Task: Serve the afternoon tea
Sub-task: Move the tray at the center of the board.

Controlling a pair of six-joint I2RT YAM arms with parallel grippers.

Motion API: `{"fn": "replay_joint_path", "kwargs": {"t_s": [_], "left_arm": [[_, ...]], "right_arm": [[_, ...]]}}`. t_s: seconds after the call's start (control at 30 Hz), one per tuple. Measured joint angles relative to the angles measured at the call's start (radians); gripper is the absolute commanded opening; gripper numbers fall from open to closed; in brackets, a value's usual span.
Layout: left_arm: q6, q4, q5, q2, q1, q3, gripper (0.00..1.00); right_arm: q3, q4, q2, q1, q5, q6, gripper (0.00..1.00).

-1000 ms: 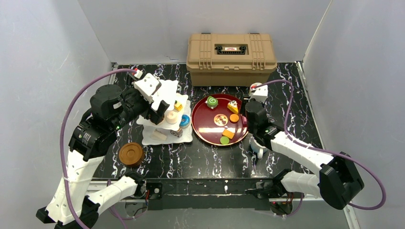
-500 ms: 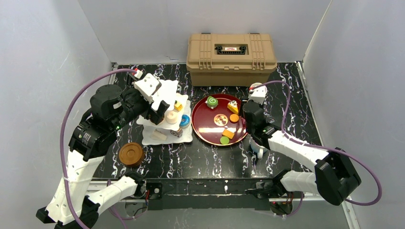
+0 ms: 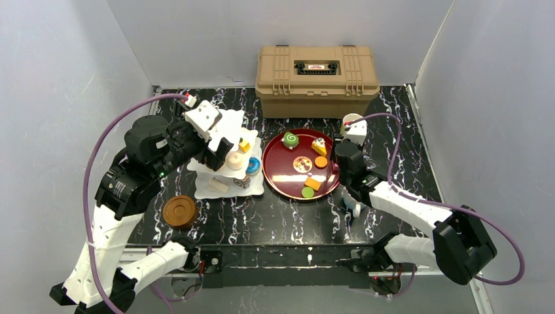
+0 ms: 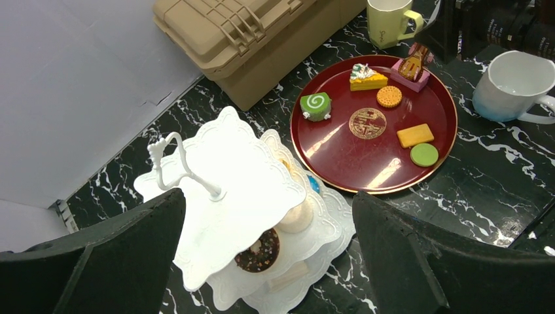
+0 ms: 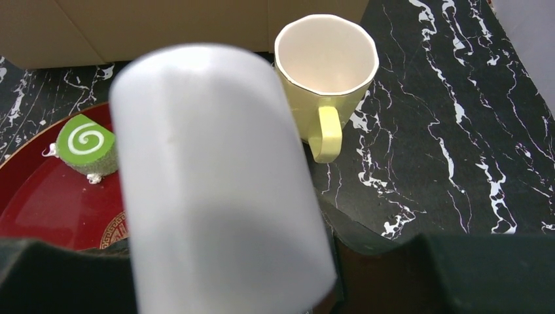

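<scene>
The left end effector (image 4: 267,203) hangs over the white three-tier stand (image 4: 252,173) with its fingers spread fully apart, gripping nothing. The right end effector (image 5: 268,275) sits above the right edge of the dark red tray (image 4: 337,157). In its wrist view a blurred white shape (image 5: 216,183) fills the gap between the fingers. What that shape is, and whether the pads press on it, cannot be told.

The stand rests on the black marbled tabletop (image 3: 281,216), just left of the tray. Its lower tiers carry a chocolate donut (image 4: 260,252), a cream round cake (image 4: 298,216) and a blue donut (image 3: 254,167). On the tray lie a green roll (image 4: 316,105), a yellow wedge (image 4: 366,77), a pink cake (image 4: 412,65), an orange biscuit (image 4: 389,97), an orange bar (image 4: 414,135) and a green disc (image 4: 424,155).

The cream-yellow mug (image 5: 325,59) stands upright beyond the tray, near the tan case (image 3: 317,72). The white mug (image 4: 517,85) stands upright on the tabletop, right of the tray. The brown coasters (image 3: 180,210) sit stacked in front of the stand.
</scene>
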Motion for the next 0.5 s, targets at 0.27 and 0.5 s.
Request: {"fn": "replay_joint_path", "kwargs": {"t_s": [0.27, 0.5], "left_arm": [[0.000, 0.000, 0.002, 0.002, 0.000, 0.000, 0.96], [0.000, 0.000, 0.002, 0.004, 0.000, 0.000, 0.96]], "right_arm": [[0.000, 0.001, 0.001, 0.000, -0.016, 0.010, 0.52], [0.000, 0.002, 0.031, 0.000, -0.030, 0.029, 0.52]]}}
